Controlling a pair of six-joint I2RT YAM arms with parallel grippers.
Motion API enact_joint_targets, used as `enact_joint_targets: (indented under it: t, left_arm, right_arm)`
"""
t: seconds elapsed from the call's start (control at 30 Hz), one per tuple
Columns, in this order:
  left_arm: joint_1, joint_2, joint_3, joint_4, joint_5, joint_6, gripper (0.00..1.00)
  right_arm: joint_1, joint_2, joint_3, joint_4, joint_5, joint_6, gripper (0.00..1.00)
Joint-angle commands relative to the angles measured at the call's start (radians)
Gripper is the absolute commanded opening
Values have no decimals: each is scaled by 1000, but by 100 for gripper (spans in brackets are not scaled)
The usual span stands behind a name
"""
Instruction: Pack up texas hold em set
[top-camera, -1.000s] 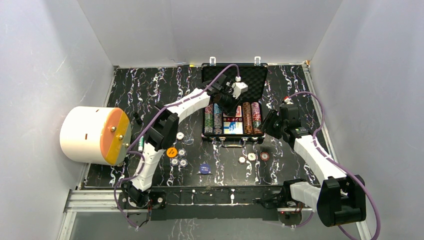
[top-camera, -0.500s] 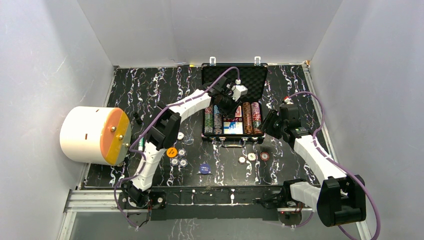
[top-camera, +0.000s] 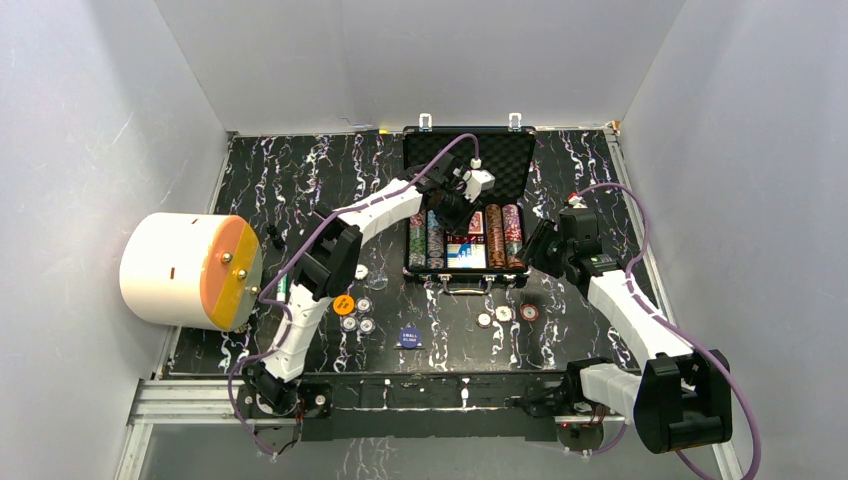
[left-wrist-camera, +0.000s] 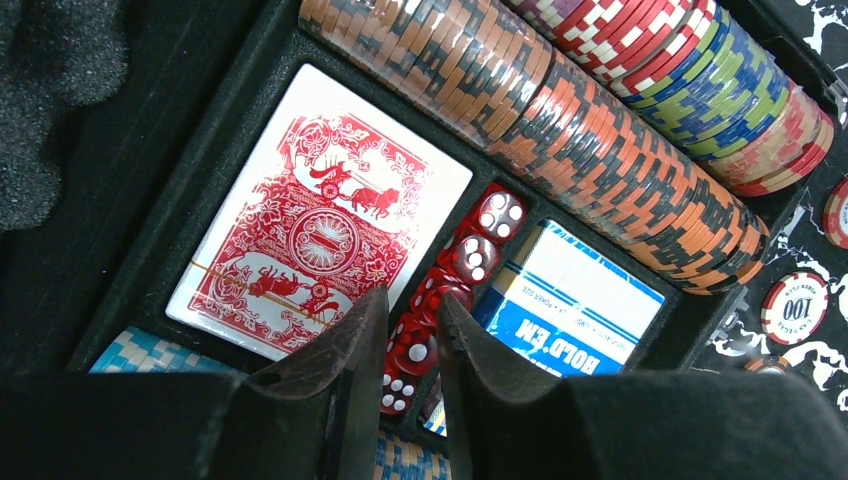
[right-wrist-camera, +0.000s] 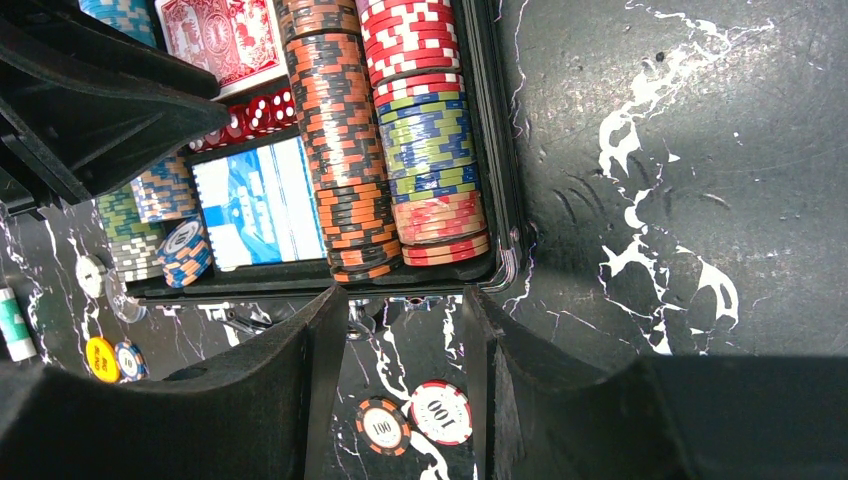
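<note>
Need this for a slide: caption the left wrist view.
Left end effector poised over red dice beside the red card deck.

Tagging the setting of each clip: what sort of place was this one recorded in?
Most likely a lab robot cell, not a home or shop. Plain white walls box in a black marbled tabletop, and an aluminium frame rail runs along its near edge.

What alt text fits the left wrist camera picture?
The left gripper, fingers narrowly parted, points at a row of red dice in a foam-lined case. The dice sit between a red-backed card deck and a blue card box, with rows of striped poker chips beyond.
</note>
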Motion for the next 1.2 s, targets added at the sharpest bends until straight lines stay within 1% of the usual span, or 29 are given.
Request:
enact_joint_targets:
  t: [0.0, 0.07, 0.17, 0.3, 0.43, 0.5, 0.57, 0.63, 0.7, 0.77, 0.83, 0.9, 0.97, 1.0, 1.03, 1.17]
  left_arm:
    - [0, 3, 14, -23, -3, 15, 24]
    - [0, 4, 18, -22, 8, 10, 25]
    - [0, 0, 45, -24, 18, 4, 30]
    - [2, -28, 96, -31, 23, -3, 40]
    - [8, -95, 111, -34, 25, -31, 47]
    - [15, -144, 104, -30, 17, -58, 48]
    - [20, -212, 68, -15, -20, -96, 49]
    - [21, -307, -12, 17, -97, -140, 53]
    - [21, -456, -135, 56, -199, -201, 56]
    - [22, -567, -271, 97, -310, -248, 64]
    - [24, -710, -400, 119, -423, -313, 71]
    - [27, -871, -537, 120, -519, -345, 78]
    - [29, -1011, -644, 121, -611, -366, 85]
    - [30, -1143, -735, 120, -691, -379, 93]
    - [30, -1189, -763, 123, -737, -374, 96]
    - [35, -1332, -819, 155, -871, -371, 98]
  right_arm:
    - [-1, -13, 20, 35, 13, -15, 54]
    - [-1, -13, 21, 35, 14, -15, 54]
    - [-1, -14, 22, 35, 13, -15, 54]
    - [-1, -11, 47, 15, 21, -8, 54]
    - [-1, -6, 86, -30, 55, -17, 58]
    - [-1, -7, 106, -45, 65, -37, 61]
    - [-1, -6, 126, -58, 67, -47, 63]
    - [-1, 2, 160, -94, 35, -63, 63]
    - [1, 10, 187, -122, -39, -98, 63]
    - [15, 5, 193, -120, -65, -94, 63]
    - [60, 5, 202, -123, -55, -91, 64]
    - [139, 11, 224, -142, -1, -68, 69]
    - [256, 24, 242, -153, 73, -40, 73]
    - [387, 52, 259, -148, 141, -5, 77]
    - [434, 69, 266, -144, 166, 9, 78]
    - [633, 192, 320, -143, 263, 43, 80]
